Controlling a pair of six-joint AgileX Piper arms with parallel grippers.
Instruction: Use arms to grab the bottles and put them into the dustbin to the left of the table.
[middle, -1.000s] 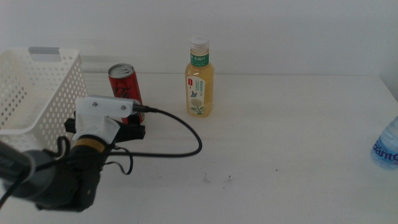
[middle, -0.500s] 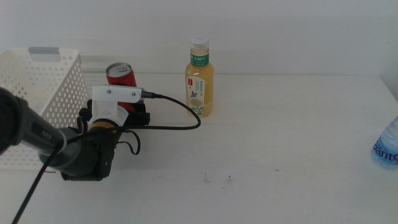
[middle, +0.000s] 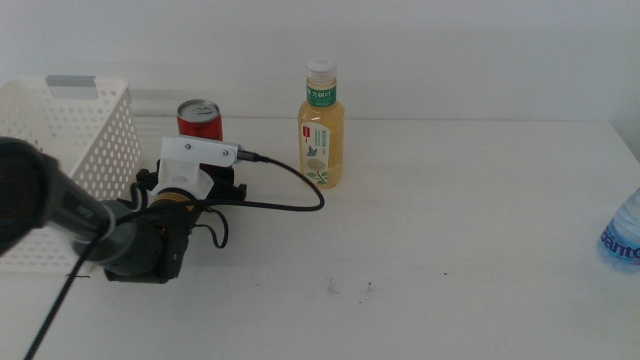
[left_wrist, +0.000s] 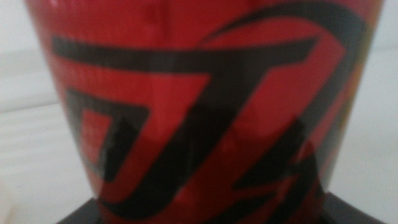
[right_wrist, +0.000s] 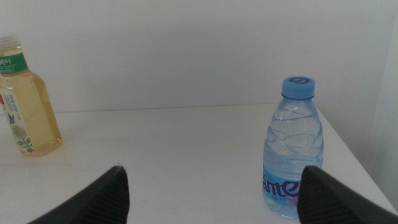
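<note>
The slim red can (middle: 201, 120) stands at the back left of the table (middle: 450, 220), right beside the white dustbin (middle: 60, 130). My left gripper (middle: 212, 178) is at the can's foot, closed on it, one jaw on each side of it. The can fills the left wrist view (left_wrist: 205, 93). The yellow-drink bottle (middle: 321, 130) stands upright to the can's right. The blue-capped water bottle (middle: 622, 235) is at the table's right edge. My right gripper (right_wrist: 211, 193) is open and empty; it faces the water bottle (right_wrist: 292, 149) and the yellow bottle (right_wrist: 22, 106) and is out of the middle view.
The left arm's black cable (middle: 300, 195) loops over the table between the can and the yellow bottle. A white wall rises behind the table. A few dark specks (middle: 350, 290) mark the tabletop.
My left arm has moved forward and to the right, bringing its gripper down around the red can. The can has shifted slightly to the right. The bottles have not moved.
</note>
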